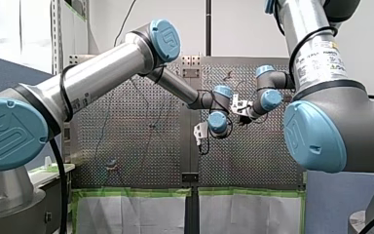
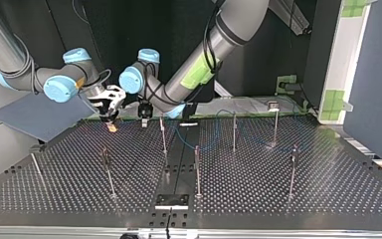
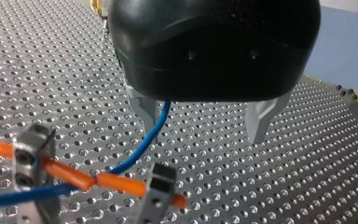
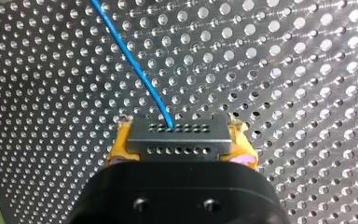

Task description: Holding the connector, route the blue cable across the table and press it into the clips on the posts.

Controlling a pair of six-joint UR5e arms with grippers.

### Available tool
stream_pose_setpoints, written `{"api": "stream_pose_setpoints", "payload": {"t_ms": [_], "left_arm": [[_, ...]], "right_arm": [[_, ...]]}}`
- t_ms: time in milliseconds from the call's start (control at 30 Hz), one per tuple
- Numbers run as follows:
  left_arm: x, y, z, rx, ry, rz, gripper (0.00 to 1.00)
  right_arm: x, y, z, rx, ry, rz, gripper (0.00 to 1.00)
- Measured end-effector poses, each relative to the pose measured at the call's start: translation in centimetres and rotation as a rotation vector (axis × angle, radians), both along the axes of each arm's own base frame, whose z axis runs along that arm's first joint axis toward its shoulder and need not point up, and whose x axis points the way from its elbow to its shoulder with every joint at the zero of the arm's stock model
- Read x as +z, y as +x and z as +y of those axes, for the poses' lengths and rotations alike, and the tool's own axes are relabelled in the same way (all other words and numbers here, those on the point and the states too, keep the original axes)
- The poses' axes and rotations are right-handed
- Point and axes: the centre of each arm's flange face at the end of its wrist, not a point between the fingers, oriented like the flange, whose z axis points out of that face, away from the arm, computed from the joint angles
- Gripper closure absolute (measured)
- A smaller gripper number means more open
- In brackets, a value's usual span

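Right wrist view: your right gripper [image 4: 182,142] clamps the connector [image 4: 177,133]; left gripper [image 3: 204,138] fingers stand apart. The cable [image 4: 133,60] looks thin, limp; hold it by the rigid connector.

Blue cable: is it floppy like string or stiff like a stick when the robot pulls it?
Probably bendy, not limp: the blue cable sweeps in a smooth arc beside my left gripper. It looks thin, so likely light, trailing the connector my right gripper clamps.

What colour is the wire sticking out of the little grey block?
Blue. The cable leaves the connector; the right wrist view shows it best.
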Motion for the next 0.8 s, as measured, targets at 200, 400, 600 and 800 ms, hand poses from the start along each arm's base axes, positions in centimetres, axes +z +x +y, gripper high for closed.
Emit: {"api": "stream_pose_setpoints", "payload": {"t_ms": [200, 400, 600, 800], "left_arm": [[0.1, 0.1, 0.1, 0.024, -0.002, -0.009, 0.82], [0.2, 0.2, 0.2, 0.041, -0.008, -0.018, 1.0], [0.4, 0.3, 0.3, 0.056, -0.009, -0.023, 1.0], [1.7, -0.3, 0.1, 0.073, -0.006, -0.026, 1.0]], "right_arm": [[0.0, 0.0, 0.0, 0.006, 0.0, -0.003, 1.0], [0.1, 0.0, 0.0, 0.009, 0.0, -0.003, 1.0], [0.4, 0.1, 0.1, 0.012, -0.004, -0.005, 1.0], [2.6, 0.0, 0.4, 0.01, -0.028, -0.02, 1.0]]}}
